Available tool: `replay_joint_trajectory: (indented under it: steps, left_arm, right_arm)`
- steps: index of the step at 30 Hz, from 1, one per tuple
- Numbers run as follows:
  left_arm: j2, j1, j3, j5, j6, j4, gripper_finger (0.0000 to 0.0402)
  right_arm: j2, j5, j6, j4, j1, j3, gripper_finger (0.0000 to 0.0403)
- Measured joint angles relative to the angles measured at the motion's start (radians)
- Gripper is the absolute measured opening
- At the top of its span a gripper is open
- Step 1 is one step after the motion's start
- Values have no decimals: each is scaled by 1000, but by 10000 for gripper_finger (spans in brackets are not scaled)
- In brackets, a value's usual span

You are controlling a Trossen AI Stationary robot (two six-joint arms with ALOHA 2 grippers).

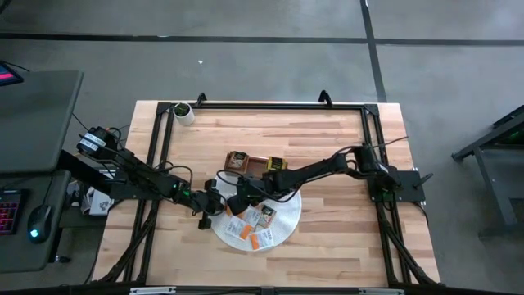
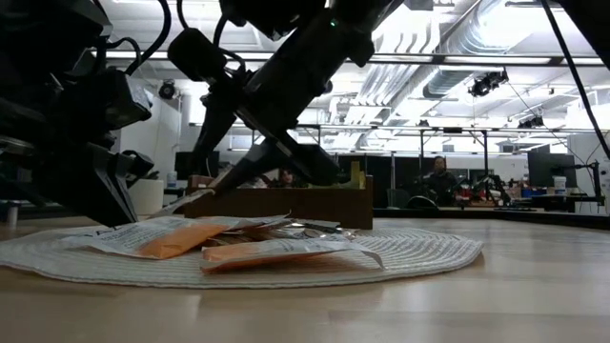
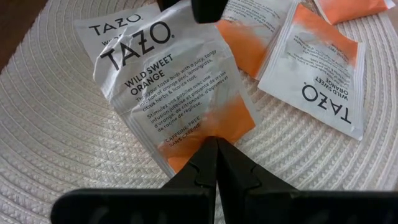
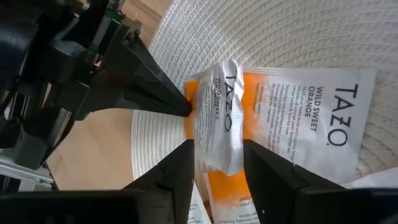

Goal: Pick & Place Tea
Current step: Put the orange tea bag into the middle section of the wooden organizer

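A white and orange tea packet (image 3: 168, 93) lies on the round white woven mat (image 1: 282, 229), with its far part bowed up. My left gripper (image 3: 215, 146) is shut at the packet's orange end. My right gripper (image 4: 219, 158) reaches in from the table's right. Its two fingers stand on either side of the raised, bent part of the same packet (image 4: 221, 118). More tea packets (image 3: 320, 81) lie flat on the mat beside it. My left gripper's shut fingertips (image 3: 205, 158) press on the packet's orange end (image 3: 217, 127), slanting down from the table's left. That end stays on the mat. My right gripper's fingers (image 4: 186, 162) flank the packet's raised white fold (image 4: 217, 143); I cannot tell whether they touch it.
The brown wooden tray (image 1: 246, 161) stands just beyond the mat, with packets in it. A small white pot (image 1: 184, 113) sits at the far left corner. A black frame (image 1: 262, 105) runs around the table. Bare wood lies to the right of the mat.
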Motion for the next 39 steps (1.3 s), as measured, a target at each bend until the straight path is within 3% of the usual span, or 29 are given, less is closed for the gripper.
replay_joint_trajectory:
  steps: [19, 28, 39]
  left_arm:
    - [0, 0, 0, 2, 0, 3, 1]
    - [-9, 1, -3, 28, 0, 10, 3]
    - [-147, 0, -7, 121, 33, -10, 91]
  right_arm:
    - [0, -35, -58, 0, -9, 0, 6]
    - [0, -35, -80, 8, -9, 0, 1]
    - [0, -22, -103, 8, -8, 0, 0]
